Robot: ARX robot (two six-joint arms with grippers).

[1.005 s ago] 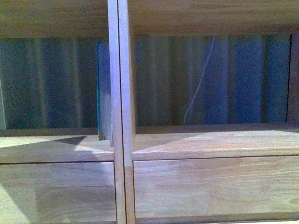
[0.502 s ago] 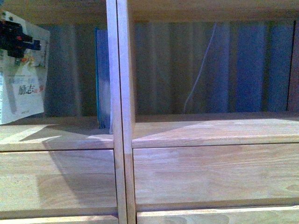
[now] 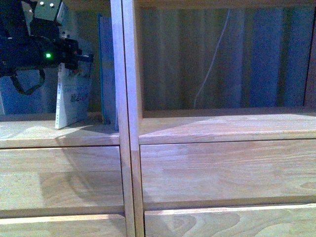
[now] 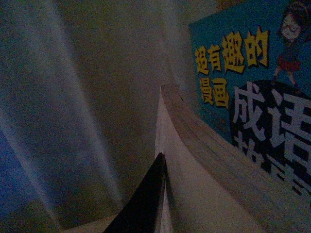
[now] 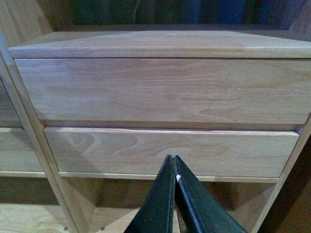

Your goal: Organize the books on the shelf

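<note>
The white paperback book (image 3: pixel 72 101) stands nearly upright in the shelf's left compartment, its lower edge on the shelf board (image 3: pixel 59 134). My left gripper (image 3: pixel 75 60) is shut on its upper part. In the left wrist view one black finger (image 4: pixel 148 199) lies flat against the white paperback book (image 4: pixel 194 194); the other finger is hidden behind it. The teal-spined book (image 3: pixel 104 74) leans on the central divider (image 3: pixel 122 98), a short gap right of the held book, and its blue cover (image 4: pixel 243 73) shows yellow characters. My right gripper (image 5: pixel 173 162) is shut on nothing, in front of the drawer fronts (image 5: pixel 165 90).
The right compartment (image 3: pixel 222 64) holds only a thin white cord (image 3: pixel 210 69) hanging against the ribbed back wall. Plain drawer fronts (image 3: pixel 222 170) run below both compartments. Under the drawers, an open lower compartment (image 5: pixel 116 204) shows in the right wrist view.
My left arm has carried the white book rightward and deeper into the left compartment, from its left edge to beside the teal-spined book. The book now stands more upright on the board.
</note>
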